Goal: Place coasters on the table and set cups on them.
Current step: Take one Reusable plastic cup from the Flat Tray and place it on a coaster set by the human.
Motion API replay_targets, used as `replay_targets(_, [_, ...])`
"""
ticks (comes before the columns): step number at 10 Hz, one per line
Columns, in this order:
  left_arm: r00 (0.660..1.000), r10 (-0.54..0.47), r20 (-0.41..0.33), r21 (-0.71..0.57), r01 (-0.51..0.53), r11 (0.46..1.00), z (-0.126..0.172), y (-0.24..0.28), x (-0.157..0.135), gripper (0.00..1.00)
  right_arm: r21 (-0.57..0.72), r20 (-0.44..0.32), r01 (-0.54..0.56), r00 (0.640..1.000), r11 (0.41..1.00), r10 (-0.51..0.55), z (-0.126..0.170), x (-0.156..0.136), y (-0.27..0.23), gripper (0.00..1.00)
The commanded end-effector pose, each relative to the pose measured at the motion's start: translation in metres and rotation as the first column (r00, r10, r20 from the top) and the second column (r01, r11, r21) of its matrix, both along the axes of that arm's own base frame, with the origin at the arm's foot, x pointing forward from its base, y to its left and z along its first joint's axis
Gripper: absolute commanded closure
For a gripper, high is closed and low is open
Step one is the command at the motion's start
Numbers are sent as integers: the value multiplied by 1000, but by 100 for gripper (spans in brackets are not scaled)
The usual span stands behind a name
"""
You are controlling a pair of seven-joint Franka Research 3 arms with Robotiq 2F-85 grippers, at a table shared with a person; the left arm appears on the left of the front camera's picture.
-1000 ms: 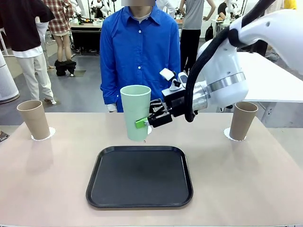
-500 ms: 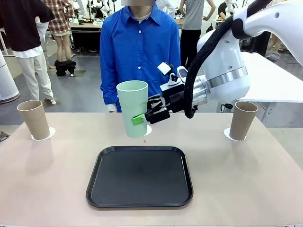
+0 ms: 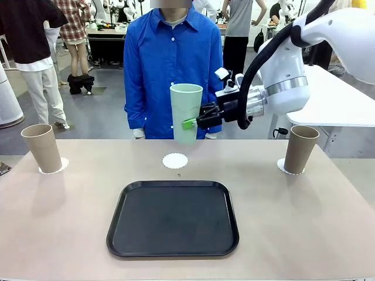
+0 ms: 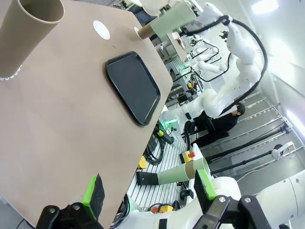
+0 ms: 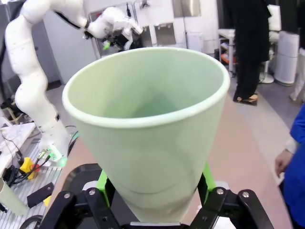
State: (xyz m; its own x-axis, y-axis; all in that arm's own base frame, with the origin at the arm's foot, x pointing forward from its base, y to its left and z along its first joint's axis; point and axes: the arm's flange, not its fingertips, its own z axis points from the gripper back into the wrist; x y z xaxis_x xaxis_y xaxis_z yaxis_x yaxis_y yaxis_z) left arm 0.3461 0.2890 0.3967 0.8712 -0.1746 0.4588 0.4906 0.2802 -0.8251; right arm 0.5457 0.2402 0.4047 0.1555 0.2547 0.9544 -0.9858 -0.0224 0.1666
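You were working over the beige-pink table [image 3: 304, 216], a black tray [image 3: 173, 218] at its middle, a person in a blue shirt [image 3: 173, 64] at the far edge and a busy lab behind. Your right gripper [image 3: 193, 122] was clamped on the mint green cup [image 3: 186, 113], held upright in the air above and just behind the bare middle coaster [image 3: 175, 160]. Two tan cups [image 3: 43, 147] [image 3: 301, 149] stood on coasters at either side. Your left gripper [image 4: 147, 191] stood wide and empty. Compared with a second before, the cup had risen and shifted right, uncovering the coaster.
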Motion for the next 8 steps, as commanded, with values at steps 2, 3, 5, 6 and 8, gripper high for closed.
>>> replay_targets(2, [1000, 3, -1, 3, -3, 1000, 2, 0, 0, 0, 47, -17, -38, 999, 998, 39, -19, 67, 22, 17])
replay_targets(3, [1000, 3, -1, 3, -3, 1000, 2, 0, 0, 0, 35, -23, -57, 998, 998, 58, -27, 77, 29, 17])
replay_targets(5, [1000, 3, -1, 3, -3, 1000, 2, 0, 0, 0, 14, -21, -65, 998, 998, 65, -36, 85, 38, 17])
replay_targets(6, [1000, 3, -1, 3, -3, 1000, 2, 0, 0, 0, 12, 4, -48, 999, 999, 48, -37, 85, 36, 17])
replay_targets(8, [1000, 3, -1, 3, -3, 1000, 2, 0, 0, 0, 36, -5, -49, 999, 998, 50, -42, 76, 32, 17])
